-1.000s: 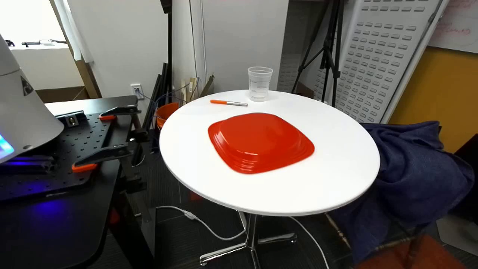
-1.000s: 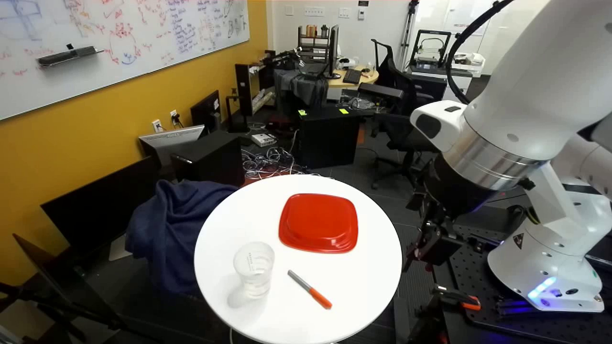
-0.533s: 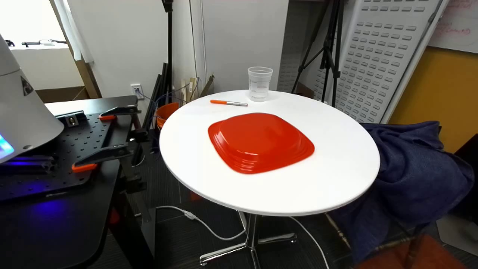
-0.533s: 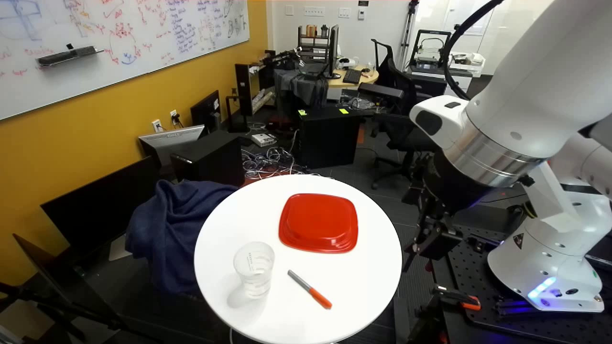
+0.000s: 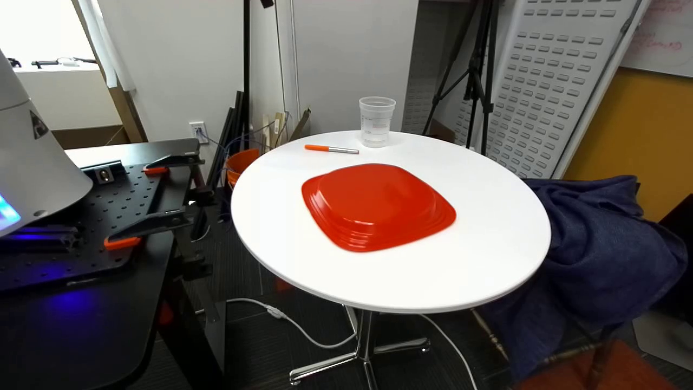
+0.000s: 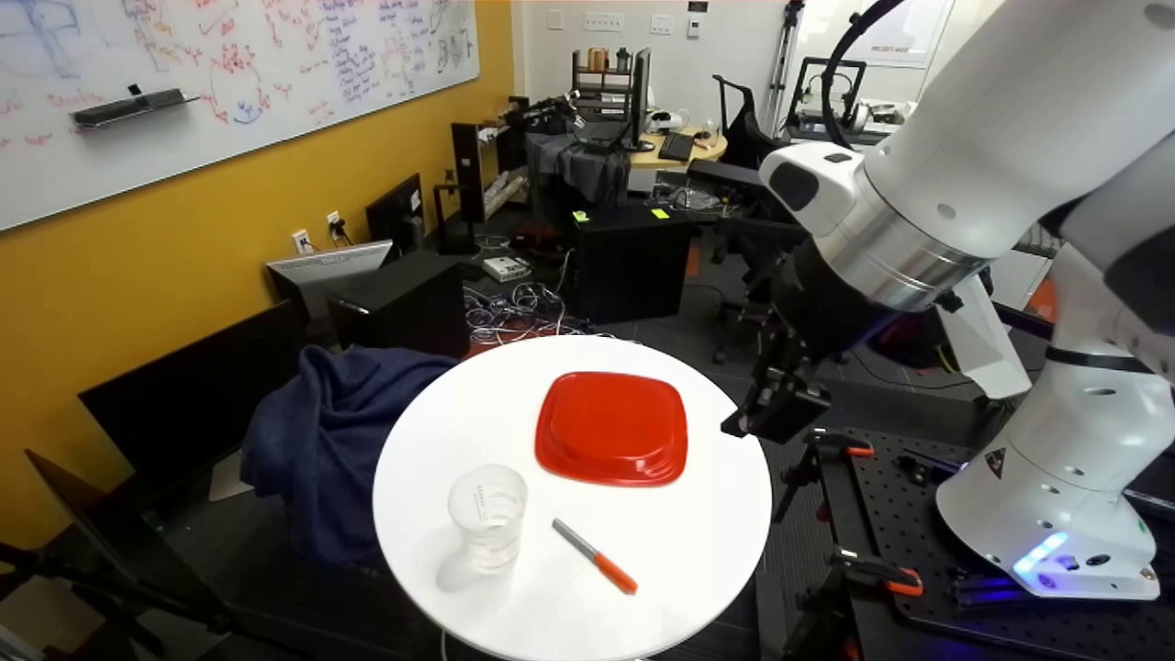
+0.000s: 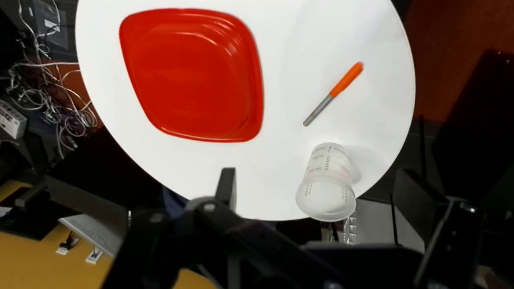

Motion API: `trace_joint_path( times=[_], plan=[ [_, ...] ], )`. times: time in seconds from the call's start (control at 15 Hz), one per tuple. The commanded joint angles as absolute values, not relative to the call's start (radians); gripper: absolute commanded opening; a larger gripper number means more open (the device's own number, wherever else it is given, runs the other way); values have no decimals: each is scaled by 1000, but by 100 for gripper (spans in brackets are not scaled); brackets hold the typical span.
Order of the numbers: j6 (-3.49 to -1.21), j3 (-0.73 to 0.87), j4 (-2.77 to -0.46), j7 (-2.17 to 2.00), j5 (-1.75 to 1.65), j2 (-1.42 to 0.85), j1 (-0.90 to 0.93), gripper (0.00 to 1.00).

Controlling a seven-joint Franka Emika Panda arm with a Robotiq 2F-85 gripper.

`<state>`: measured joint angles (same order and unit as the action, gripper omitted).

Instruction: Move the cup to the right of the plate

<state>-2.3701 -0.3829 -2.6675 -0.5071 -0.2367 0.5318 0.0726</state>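
I hold my gripper (image 7: 315,180) with its two fingers wide apart, well away from the clear plastic tumbler (image 5: 376,125). The tumbler stands upright near the edge of the round white table (image 5: 465,271), its long axis vertical, its open mouth facing up and its narrower base down. The orange-and-grey marker (image 5: 331,149) lies near it, grey end nearer; the upside-down red plate (image 5: 373,203) lies farther off.

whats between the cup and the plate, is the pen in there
Just white tabletop lies between the cup and the plate, seen plainly in the wrist view; the pen lies off to one side of that stretch.
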Motion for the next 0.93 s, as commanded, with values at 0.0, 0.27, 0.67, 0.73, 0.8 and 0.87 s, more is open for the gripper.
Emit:
trace_joint_path(
  times=[0.0,0.27,0.67,0.73,0.8,0.87],
  plan=[
    [-2492,-346,-2679,-483,-293,513,29,100],
    [-2621,-322,-2684,-466,-326,474,-24,100],
    [-2787,-313,-2668,-441,-351,348,-90,100],
    [-2807,-309,-2664,-424,-348,325,-93,100],
    [-2830,-306,-2658,-412,-350,299,-99,100],
    [-2855,-301,-2654,-407,-361,274,-101,100]
  ],
)
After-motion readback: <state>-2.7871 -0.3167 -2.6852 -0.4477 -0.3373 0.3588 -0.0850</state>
